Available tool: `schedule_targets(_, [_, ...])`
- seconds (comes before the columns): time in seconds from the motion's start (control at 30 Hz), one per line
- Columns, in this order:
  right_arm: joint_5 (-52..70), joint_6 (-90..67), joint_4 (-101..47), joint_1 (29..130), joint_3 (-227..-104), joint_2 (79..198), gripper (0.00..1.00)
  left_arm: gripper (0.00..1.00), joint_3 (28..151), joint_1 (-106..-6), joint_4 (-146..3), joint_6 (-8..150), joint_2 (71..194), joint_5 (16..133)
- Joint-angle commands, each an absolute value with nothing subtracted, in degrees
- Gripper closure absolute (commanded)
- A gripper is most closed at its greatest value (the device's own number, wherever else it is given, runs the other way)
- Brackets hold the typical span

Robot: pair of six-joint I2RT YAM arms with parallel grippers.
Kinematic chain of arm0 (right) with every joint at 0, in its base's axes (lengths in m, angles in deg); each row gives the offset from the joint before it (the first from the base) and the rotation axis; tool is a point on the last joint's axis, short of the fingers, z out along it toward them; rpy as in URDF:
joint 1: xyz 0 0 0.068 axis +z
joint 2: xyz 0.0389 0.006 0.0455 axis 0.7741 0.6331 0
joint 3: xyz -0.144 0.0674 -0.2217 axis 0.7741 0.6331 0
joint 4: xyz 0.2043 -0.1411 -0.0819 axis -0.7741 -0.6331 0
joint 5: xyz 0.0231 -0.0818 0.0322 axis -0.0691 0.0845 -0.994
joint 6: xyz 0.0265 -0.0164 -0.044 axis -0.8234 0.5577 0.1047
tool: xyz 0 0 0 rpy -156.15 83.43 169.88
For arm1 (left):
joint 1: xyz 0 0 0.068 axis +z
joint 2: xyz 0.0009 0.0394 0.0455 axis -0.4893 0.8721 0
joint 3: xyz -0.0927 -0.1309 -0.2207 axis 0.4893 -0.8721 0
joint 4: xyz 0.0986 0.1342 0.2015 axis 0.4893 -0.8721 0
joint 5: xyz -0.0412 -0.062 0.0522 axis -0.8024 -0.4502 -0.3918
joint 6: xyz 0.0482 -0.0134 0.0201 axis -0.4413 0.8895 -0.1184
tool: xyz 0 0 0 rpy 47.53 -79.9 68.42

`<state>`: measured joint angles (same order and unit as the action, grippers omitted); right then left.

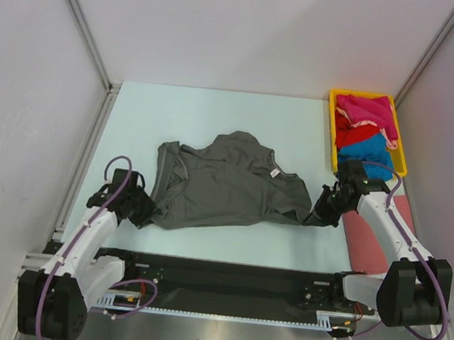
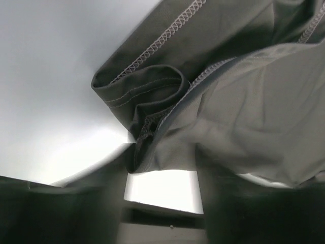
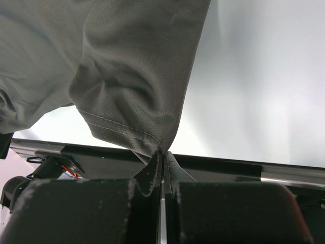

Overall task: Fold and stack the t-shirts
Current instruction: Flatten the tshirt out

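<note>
The large dark grey t-shirt (image 1: 226, 182) lies crumpled in the middle of the table. My left gripper (image 1: 144, 209) is at its near left corner. In the left wrist view this gripper (image 2: 161, 175) is open, and the shirt's stitched hem (image 2: 147, 89) bunches just beyond its blurred fingers (image 2: 228, 203). My right gripper (image 1: 319, 215) is shut on the shirt's near right corner. The right wrist view shows this gripper (image 3: 163, 155) pinching the grey hem (image 3: 127, 129). Magenta (image 1: 365, 109), red (image 1: 355, 138) and bright blue (image 1: 369, 157) t-shirts are piled in the tray.
The yellow tray (image 1: 330, 128) stands at the back right corner by the wall. A flat salmon-pink cloth (image 1: 368, 236) lies under the right arm at the table's right edge. White walls close in the left, back and right sides.
</note>
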<state>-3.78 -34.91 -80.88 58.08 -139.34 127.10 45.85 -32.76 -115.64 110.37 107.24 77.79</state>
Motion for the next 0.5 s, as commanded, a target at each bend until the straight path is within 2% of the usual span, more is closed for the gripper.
schedule_targets(0.0, [-4.75,-35.83,-79.43,58.37,-140.25,126.10,1.00,0.60,46.08,-32.20,-112.47,110.35,109.16,79.18])
schedule_targets(0.1, [-4.67,-35.83,-79.51,58.28,-140.95,126.45,1.00,1.00,49.22,-32.11,-112.72,106.76,110.66,77.86])
schedule_targets(0.23, [-4.05,-35.75,-79.60,58.28,-141.74,127.15,1.00,1.00,56.43,-32.81,-114.92,103.23,110.31,82.25])
schedule_targets(0.4, [-3.79,-35.57,-79.78,58.28,-144.20,128.99,1.00,1.00,63.21,-33.34,-107.22,102.08,120.84,77.79])
schedule_targets(0.43, [-3.79,-35.57,-79.95,58.28,-144.73,129.43,1.00,0.99,64.35,-33.51,-106.14,102.08,122.95,77.08])
schedule_targets(0.47, [-3.96,-35.48,-80.04,58.28,-145.95,130.39,1.00,0.92,67.14,-33.60,-105.44,101.30,128.19,76.98])
